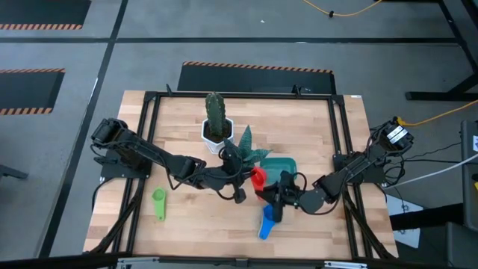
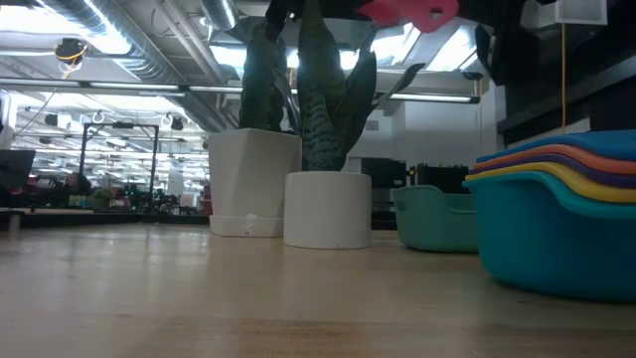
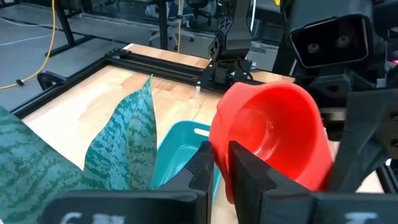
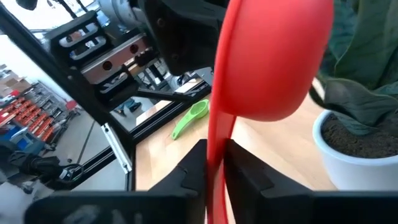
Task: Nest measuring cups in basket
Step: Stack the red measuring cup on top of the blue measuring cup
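Note:
A red measuring cup (image 1: 258,178) is up in the air above the table's middle, just near of the teal basket (image 1: 282,166), and both grippers are shut on it. My left gripper (image 3: 221,171) reaches it from the table's left and my right gripper (image 4: 214,163) from the right. In the low view the cup (image 2: 409,12) shows at the top, clear of the table. A nested stack of cups (image 2: 556,199), teal at the bottom with yellow, orange and blue above, rests on its base near the table's near edge (image 1: 267,222). A single green cup (image 1: 159,202) lies flat on the left. My left gripper holds the red cup by the rim of its bowl (image 3: 219,140), one finger (image 3: 249,177) inside the bowl and one (image 3: 202,167) outside. The bowl opens toward this wrist camera and is lifted clear. My right gripper pinches the cup's flat handle (image 4: 219,134) between its two fingers, which lie along the handle. The bowl (image 4: 273,56) stands beyond the fingertips, clear of the table.
A white hexagonal cactus pot (image 1: 216,127) and a white pot with a snake plant (image 1: 239,149) stand just beyond the grippers, the plant's leaves (image 3: 124,143) close to my left gripper. A black frame (image 1: 340,149) borders the table. Bare wood lies along the near edge.

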Robot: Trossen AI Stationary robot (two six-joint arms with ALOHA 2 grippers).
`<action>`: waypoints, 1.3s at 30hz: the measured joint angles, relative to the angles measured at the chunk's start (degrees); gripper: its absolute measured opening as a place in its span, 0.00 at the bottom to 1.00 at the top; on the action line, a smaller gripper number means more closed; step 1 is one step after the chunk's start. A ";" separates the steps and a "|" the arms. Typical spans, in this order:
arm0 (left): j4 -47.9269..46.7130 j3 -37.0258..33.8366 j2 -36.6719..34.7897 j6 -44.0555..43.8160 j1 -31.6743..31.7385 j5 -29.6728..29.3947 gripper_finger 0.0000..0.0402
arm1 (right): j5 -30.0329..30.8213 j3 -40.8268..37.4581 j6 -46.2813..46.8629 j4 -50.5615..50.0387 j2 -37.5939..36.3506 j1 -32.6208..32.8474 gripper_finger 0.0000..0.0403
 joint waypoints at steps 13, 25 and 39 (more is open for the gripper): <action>-0.55 -0.22 0.04 0.61 -0.12 2.25 0.02 | -9.08 -0.02 -9.07 -0.67 -2.42 0.77 0.21; 7.61 -0.20 0.04 -1.73 -1.50 11.52 0.01 | -1.54 -0.07 -13.44 -27.72 -20.44 3.64 0.21; 11.44 1.24 0.04 -7.70 -2.83 15.66 0.01 | -1.31 -0.12 -3.03 -60.12 -30.98 -0.15 0.21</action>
